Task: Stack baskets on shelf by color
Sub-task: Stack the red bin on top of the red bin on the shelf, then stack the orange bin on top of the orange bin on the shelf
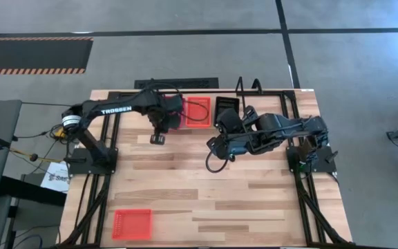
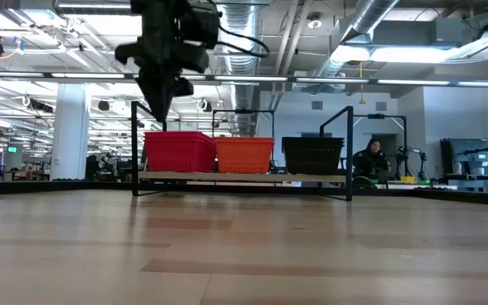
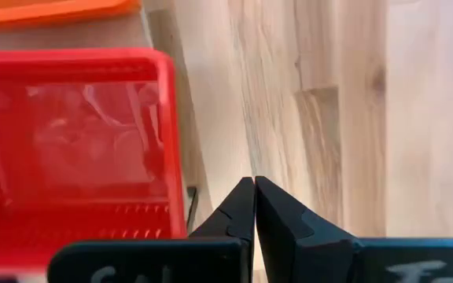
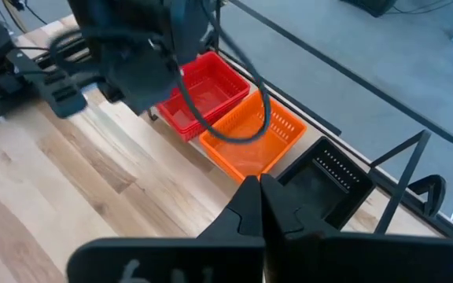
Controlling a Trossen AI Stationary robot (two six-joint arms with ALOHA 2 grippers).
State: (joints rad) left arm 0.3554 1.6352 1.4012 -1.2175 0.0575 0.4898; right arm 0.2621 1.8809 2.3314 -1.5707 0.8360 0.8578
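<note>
On the shelf [image 2: 244, 177] at the table's far edge stand a red basket stack [image 2: 179, 151], an orange one [image 2: 244, 154] and a black one [image 2: 313, 155], each resting by its base on the board. Another orange basket [image 1: 131, 223] lies flat near the table's near left corner. My left gripper [image 3: 254, 206] is shut and points down above the table, just on the near side of the red stack [image 3: 69, 141]; it shows raised in the low view [image 2: 163, 106]. My right gripper [image 4: 259, 196] is shut, held above the table in front of the orange basket [image 4: 254, 134] and the black basket [image 4: 325, 179].
The shelf's black rod frame and upright looped ends [image 1: 247, 86] rise along the far edge. Bare wooden tabletop [image 1: 206, 200] spreads across the middle and near right. Both arm bases stand at the table's left [image 1: 88, 155] and right [image 1: 313, 155] sides.
</note>
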